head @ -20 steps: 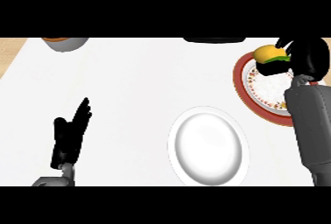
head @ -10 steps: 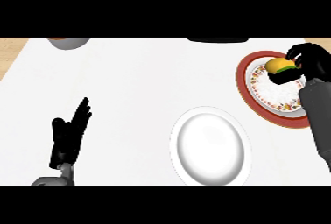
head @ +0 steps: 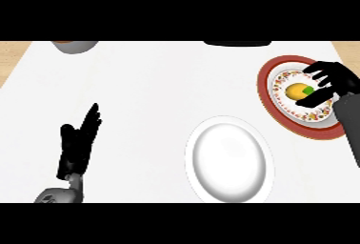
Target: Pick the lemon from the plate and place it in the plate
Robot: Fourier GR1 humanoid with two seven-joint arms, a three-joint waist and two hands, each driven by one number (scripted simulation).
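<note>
The white worktop [head: 155, 81] fills the head view, with a strip of tan surface showing at its far left and far right corners.

Right hand: the right hand [head: 332, 82] is positioned at the right edge of the view, above the red-rimmed patterned plate [head: 281, 71]. Its fingers [head: 316, 97] are curled and spread around the lemon [head: 298, 90], one finger on the far side and one on the near side of the fruit. Whether the fingers actually touch the lemon cannot be told from this view. The grey forearm [head: 349, 128] runs down the right edge toward the near side.

Lemon: the lemon lies on the patterned centre of the red-rimmed plate, at the far right of the worktop. It is yellow-orange with a small green patch on the side facing the hand.

White plate: a plain white plate [head: 228, 159] sits near the middle of the near side, to the left of and nearer than the red-rimmed plate. The two plates lie just beside each other, rims close together.

Left hand: the left hand [head: 76, 145] rests at the near left of the view, fingers straight and pointing toward the far side, holding nothing.

Other items: a grey bowl [head: 74, 46] is partly cut off at the far left edge. A dark object [head: 237, 43] is partly cut off at the far edge, right of centre; it cannot be identified.
</note>
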